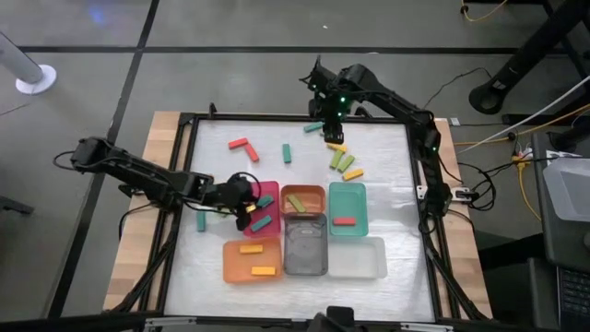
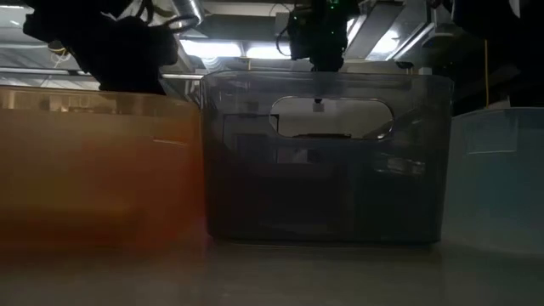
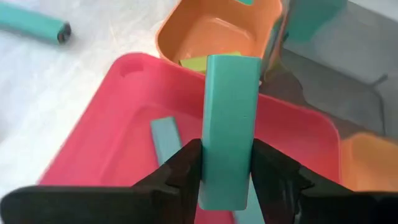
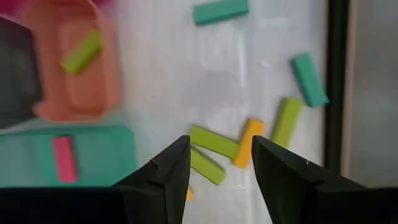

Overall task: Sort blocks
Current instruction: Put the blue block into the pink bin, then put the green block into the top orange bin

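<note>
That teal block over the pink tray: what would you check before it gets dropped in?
1. Teal block between the left gripper jaws: ok, upright, fingers at both its sides.
2. Block above the pink tray: ok.
3. Landing spot: ok, two teal blocks lie flat there, with bare floor beside them.
4. Colour match: ok, teal joins teal.
5. Right gripper out of the way: ok, open over the loose blocks at the table's far side.
6. Block free of the jaws: cannot tell.
</note>
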